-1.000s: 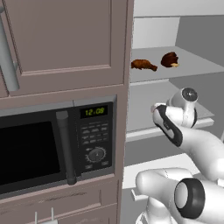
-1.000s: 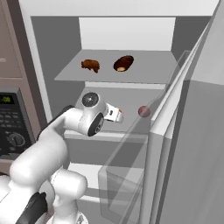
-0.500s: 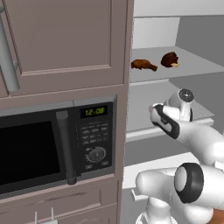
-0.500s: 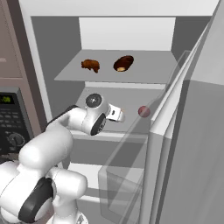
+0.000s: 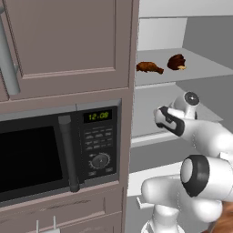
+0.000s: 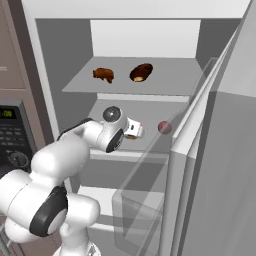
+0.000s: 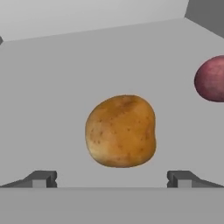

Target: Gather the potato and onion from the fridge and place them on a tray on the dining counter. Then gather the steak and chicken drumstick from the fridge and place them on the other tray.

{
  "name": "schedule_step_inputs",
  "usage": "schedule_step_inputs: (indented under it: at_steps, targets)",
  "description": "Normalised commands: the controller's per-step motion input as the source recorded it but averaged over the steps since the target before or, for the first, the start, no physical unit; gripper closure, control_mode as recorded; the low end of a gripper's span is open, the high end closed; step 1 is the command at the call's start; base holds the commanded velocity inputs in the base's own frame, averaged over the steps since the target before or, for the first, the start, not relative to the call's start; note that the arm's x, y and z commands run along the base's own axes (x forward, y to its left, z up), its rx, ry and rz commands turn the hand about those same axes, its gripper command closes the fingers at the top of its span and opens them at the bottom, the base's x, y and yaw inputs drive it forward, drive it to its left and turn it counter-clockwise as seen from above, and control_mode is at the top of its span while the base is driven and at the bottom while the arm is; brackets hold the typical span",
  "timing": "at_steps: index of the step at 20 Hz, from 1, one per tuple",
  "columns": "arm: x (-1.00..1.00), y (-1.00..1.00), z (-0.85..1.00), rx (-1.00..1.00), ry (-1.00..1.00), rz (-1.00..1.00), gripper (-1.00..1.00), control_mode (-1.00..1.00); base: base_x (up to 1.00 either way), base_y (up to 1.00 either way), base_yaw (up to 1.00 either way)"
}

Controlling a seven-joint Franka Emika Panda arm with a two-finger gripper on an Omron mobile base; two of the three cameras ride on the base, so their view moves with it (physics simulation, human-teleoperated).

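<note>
The fridge [image 6: 225,130] stands open. On its middle shelf lies the tan potato [image 7: 121,131], just ahead of my gripper [image 7: 111,179] and centred between its fingertips. The gripper is open and touches nothing. The dark red onion [image 7: 212,78] rests to the right of the potato, and the onion [image 6: 164,127] sits near the open door. My hand [image 6: 131,129] reaches over this shelf. One shelf up lie the orange-brown chicken drumstick [image 5: 149,67] on the left and the dark steak [image 5: 176,62] on the right; from the other side, the drumstick [image 6: 103,75] and steak [image 6: 141,72]. The trays and dining counter are out of view.
A brown cabinet with a black microwave [image 5: 54,154] stands left of the fridge. The open fridge door with its clear door bin [image 6: 145,215] hems the arm in on the right. The shelf above [image 6: 165,92] hangs close over the hand.
The arm has folded and its hand has edged slightly deeper over the middle shelf. The jaws stay open. The food has not moved.
</note>
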Motion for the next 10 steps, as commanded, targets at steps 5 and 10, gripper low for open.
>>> schedule_step_inputs:
  at_steps: [5,10]
  targets:
    - [0.30,-0.10,-0.15,0.00,0.00,0.00,-1.00,-1.00,0.00,0.00,0.00]
    - [0.34,-0.09,-0.13,0.00,0.00,0.00,-1.00,-1.00,0.00,0.00,0.00]
